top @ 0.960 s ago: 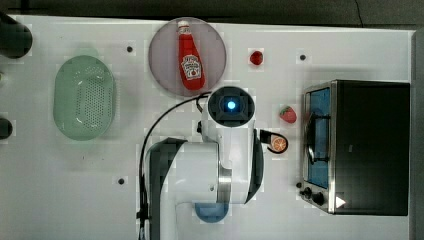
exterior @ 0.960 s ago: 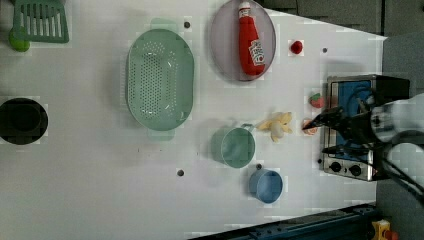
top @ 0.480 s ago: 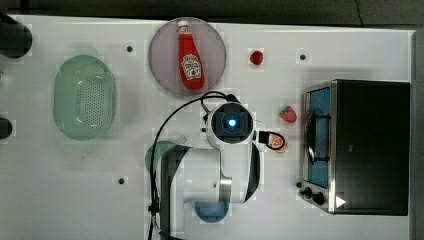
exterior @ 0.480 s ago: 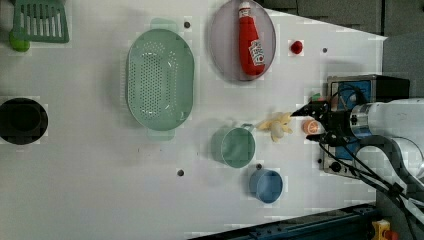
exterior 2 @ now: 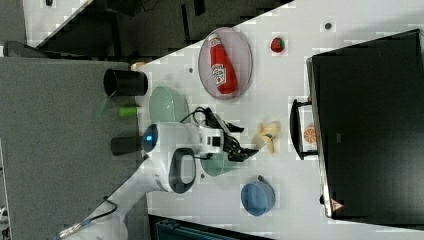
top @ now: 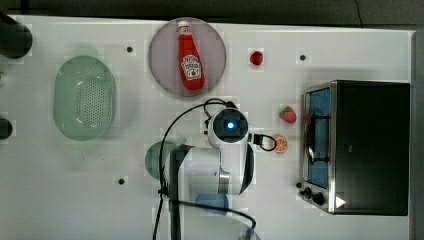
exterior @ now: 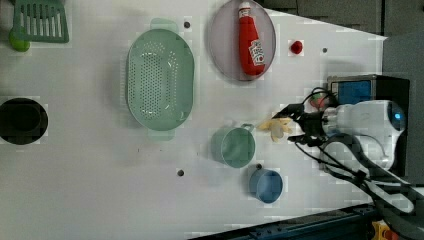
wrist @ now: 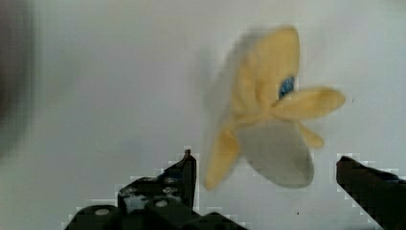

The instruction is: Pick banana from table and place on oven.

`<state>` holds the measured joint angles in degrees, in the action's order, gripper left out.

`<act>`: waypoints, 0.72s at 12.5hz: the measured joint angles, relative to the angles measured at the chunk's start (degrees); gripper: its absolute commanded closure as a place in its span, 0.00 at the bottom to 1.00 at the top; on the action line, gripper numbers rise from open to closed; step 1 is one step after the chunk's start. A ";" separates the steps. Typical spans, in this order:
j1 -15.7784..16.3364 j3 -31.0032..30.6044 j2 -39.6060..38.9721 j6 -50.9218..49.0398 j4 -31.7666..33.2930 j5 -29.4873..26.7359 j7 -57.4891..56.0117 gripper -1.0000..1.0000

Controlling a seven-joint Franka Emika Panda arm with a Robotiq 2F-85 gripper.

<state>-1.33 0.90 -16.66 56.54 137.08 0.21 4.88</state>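
The pale-yellow, half-peeled banana (exterior: 276,127) lies on the white table (exterior: 100,190), between the green cup and the oven (exterior: 360,90). In the right view the banana (exterior 2: 266,135) lies just left of the oven's bar handle. My gripper (exterior: 294,124) is open and low over the table right beside the banana. In the wrist view the banana (wrist: 268,110) lies just ahead of my gripper (wrist: 265,160), one dark fingertip on each side of its peel flaps, and I cannot tell whether they touch it. In the top view my arm (top: 229,126) hides the banana.
An orange slice (top: 280,144) and a strawberry (top: 287,114) lie in front of the oven (top: 367,145). A green cup (exterior: 235,146) and a blue cup (exterior: 266,185) stand close to the banana. A ketchup bottle (top: 190,57) lies on a plate, with a green colander (top: 84,97) further left.
My wrist has come down in the top view and the gripper has moved left in the left view, up to the banana. The banana has not moved.
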 measured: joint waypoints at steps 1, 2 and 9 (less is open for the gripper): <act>-0.39 -1.10 -1.71 1.26 0.90 -0.06 0.00 0.00; 0.23 -1.39 -2.91 1.26 1.79 -0.05 0.00 0.00; 0.92 -1.80 -6.08 5.51 0.67 -0.37 0.03 0.75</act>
<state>-0.40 -0.90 -22.74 62.05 137.76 -0.16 4.91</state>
